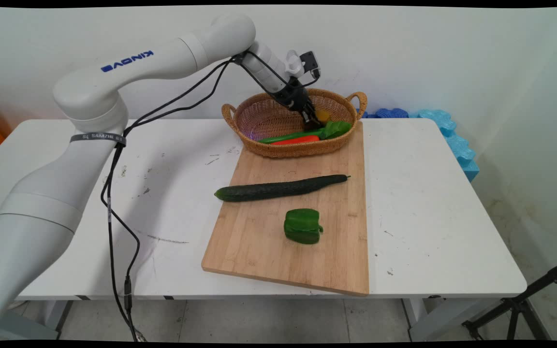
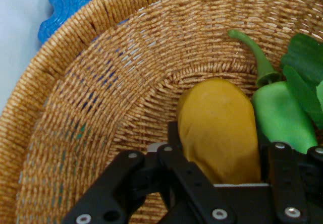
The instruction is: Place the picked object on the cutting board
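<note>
My gripper (image 1: 313,121) reaches down into the wicker basket (image 1: 259,118) at the back of the cutting board. In the hand view its fingers (image 2: 174,141) sit on either side of a yellow-orange potato-like vegetable (image 2: 219,128) and are shut on it. In the main view only a bit of that yellow vegetable (image 1: 323,115) shows beside the gripper. A long green pepper (image 2: 280,110) lies right next to it, with leafy greens (image 2: 305,57) beyond. A red pepper (image 1: 297,140) and the green pepper (image 1: 290,136) lie along the basket's near side.
On the wooden cutting board (image 1: 259,241) lie a long cucumber (image 1: 281,187) and a green bell pepper (image 1: 302,225). Blue foam pieces (image 1: 445,130) lean on the wall behind the table's right end. Black cables (image 1: 114,227) hang from the arm at the left.
</note>
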